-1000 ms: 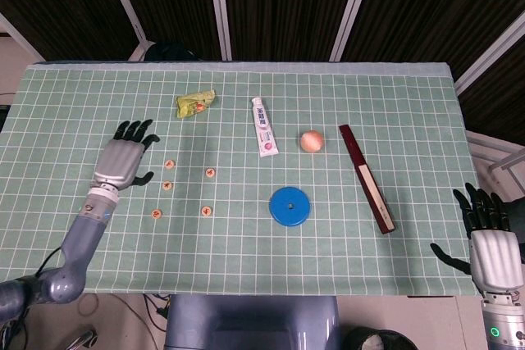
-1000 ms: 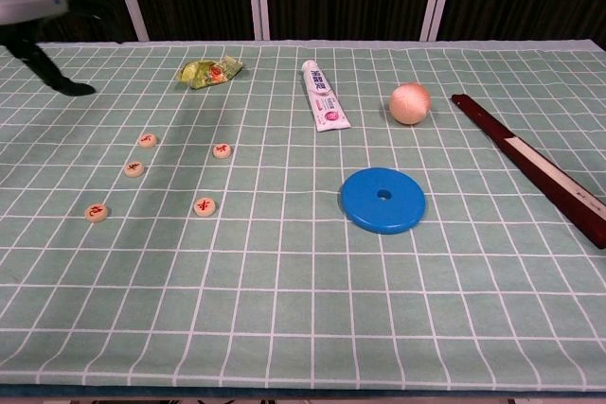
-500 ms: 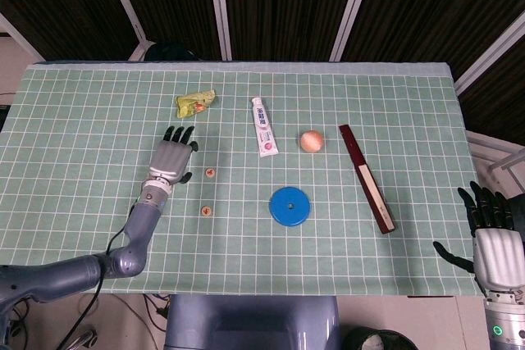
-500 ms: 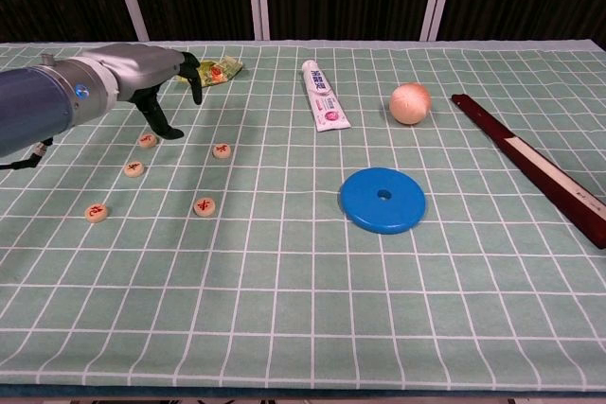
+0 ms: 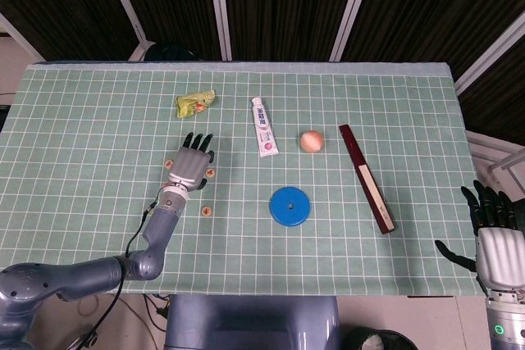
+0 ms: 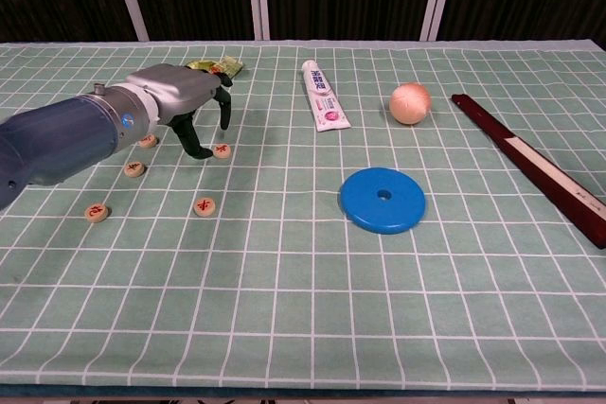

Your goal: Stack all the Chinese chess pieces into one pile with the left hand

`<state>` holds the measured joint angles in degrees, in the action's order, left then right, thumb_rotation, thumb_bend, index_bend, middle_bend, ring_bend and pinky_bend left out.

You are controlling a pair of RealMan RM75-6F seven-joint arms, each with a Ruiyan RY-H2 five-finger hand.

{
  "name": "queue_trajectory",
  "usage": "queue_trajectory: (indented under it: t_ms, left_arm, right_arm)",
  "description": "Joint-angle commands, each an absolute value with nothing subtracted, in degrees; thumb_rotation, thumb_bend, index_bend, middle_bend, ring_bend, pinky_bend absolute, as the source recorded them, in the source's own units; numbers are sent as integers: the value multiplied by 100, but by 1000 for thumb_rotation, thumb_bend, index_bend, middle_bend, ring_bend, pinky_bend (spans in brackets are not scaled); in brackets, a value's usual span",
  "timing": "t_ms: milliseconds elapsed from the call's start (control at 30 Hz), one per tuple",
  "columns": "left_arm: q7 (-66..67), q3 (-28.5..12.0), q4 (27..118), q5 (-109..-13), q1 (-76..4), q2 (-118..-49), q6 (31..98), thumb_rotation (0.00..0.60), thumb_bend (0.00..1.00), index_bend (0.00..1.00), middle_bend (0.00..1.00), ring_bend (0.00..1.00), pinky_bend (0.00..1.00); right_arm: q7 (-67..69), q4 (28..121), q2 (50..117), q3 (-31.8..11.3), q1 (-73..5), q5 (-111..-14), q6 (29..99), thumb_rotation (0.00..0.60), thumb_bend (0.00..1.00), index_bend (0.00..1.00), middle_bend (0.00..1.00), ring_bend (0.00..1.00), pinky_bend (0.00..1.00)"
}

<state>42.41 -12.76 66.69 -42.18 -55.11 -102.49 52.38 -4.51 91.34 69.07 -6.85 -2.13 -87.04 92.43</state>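
My left hand hangs over the left half of the green gridded tablecloth, palm down, fingers spread and curled downward, holding nothing; in the chest view its dark fingertips reach the cloth just beside one small round tan wooden chess piece with a red character, and I cannot tell whether they touch it. Four more such pieces lie flat and apart, none stacked: one by the hand's left edge, one nearer and left, one at the near left, and one near the middle. My right hand rests off the near right corner of the table, fingers apart and empty. Beyond the left hand lies a crumpled yellow-green wrapper. Farther right are a white toothpaste tube, a pale peach ball, a flat blue disc with a central hole, and a long dark red folded fan.
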Motion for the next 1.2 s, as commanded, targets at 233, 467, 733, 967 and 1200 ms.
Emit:
queue_trajectory:
  t_ms: [233, 467, 733, 967, 1200]
  left_arm:
    - [4343, -1216, 6326, -4190, -5614, -10532, 5185, 600, 280, 431, 0, 0, 0]
    - [4406, -1221, 6229, -4175, -5631, -10598, 5206, 600, 300, 461, 0, 0, 0]
    - [4655, -1219, 6216, -4041, -5671, -10651, 5237, 600, 303, 460, 0, 0, 0]
    - [4759, -1229, 6126, -3975, -5700, -10740, 5241, 600, 303, 459, 0, 0, 0]
    - [4878, -1207, 6034, -3928, -5699, -10785, 5246, 600, 326, 503, 0, 0, 0]
  right_arm:
    - [-432, 9146, 6903, -702, -213, -8669, 9239, 600, 233, 95, 13, 0, 0]
    - [-424, 9150, 6904, -710, -214, -8655, 9237, 600, 233, 95, 13, 0, 0]
    - [-444, 9156, 6917, -726, -213, -8622, 9238, 600, 233, 95, 13, 0, 0]
    - [-440, 9162, 6913, -733, -212, -8602, 9231, 600, 233, 95, 13, 0, 0]
    - [-426, 9164, 6912, -736, -211, -8601, 9237, 600, 232, 95, 13, 0, 0]
